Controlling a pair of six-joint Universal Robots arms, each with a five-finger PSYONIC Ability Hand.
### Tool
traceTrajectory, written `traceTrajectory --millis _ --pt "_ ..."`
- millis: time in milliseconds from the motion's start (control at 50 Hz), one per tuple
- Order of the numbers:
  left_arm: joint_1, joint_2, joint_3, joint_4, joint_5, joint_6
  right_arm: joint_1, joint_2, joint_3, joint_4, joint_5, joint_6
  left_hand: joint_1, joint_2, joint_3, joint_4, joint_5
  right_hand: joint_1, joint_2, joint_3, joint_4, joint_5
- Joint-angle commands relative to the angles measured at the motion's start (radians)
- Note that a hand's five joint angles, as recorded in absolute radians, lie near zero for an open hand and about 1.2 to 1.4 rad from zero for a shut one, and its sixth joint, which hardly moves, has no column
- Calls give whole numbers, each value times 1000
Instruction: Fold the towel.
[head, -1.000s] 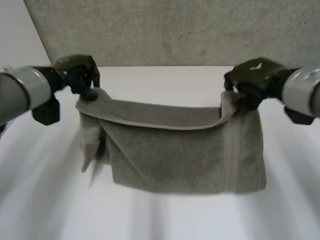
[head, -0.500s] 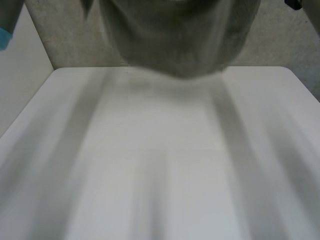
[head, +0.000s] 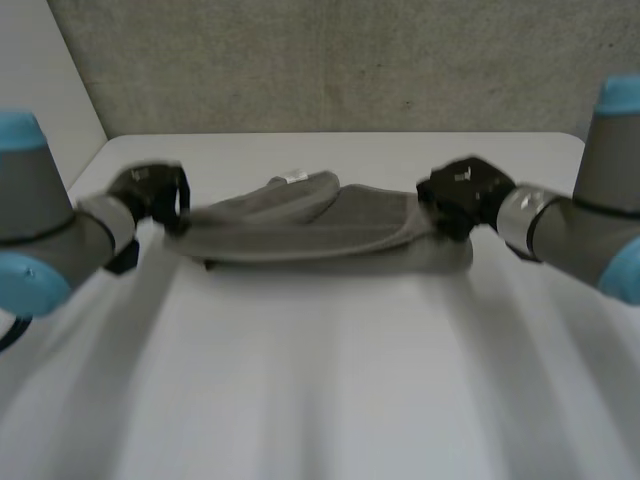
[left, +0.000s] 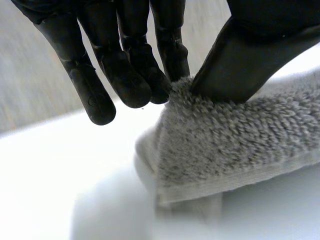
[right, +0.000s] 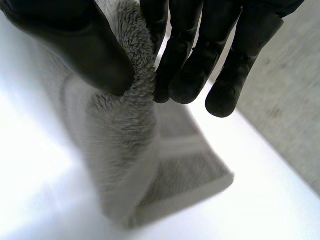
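Head view: grey towel (head: 320, 228) is held up by its near edge over far part of white table (head: 320, 380), stretched between hands. Left hand (head: 150, 192) at its left end, right hand (head: 462, 192) at right end.

Left wrist view: thumb and fingers (left: 135, 85) pinch towel edge, cloth clamped between them.

Right wrist view: thumb and fingers (right: 187, 75) clamp towel edge; rest of cloth rests on table below.

We find the towel (head: 320, 225) held up by its near edge over the far half of the counter (head: 320, 380), stretched from left to right. The left robot hand (head: 150, 195) pinches its left end and the right robot hand (head: 462, 192) pinches its right end. A wall (head: 330, 60) stands behind the counter.
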Motion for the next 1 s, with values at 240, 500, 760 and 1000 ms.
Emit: traceTrajectory --millis 240,500,760,1000 --pt "-53 146 -203 -127 -3 113 -110 -287 366 -111 -4 -33 60 11 9 7 29 82 72 51 61 74" --pt "-205 173 -168 -163 -9 102 -193 -358 482 -134 31 -22 60 11 9 7 29 82 72 51 61 74" --pt "-282 -67 37 -132 -46 108 -242 -331 525 -216 110 -19 60 11 9 7 29 82 72 51 61 74" --pt "-280 -76 54 -132 -42 114 -239 -282 540 -302 131 -20 -785 -834 -836 -838 -816 82 72 51 61 74"
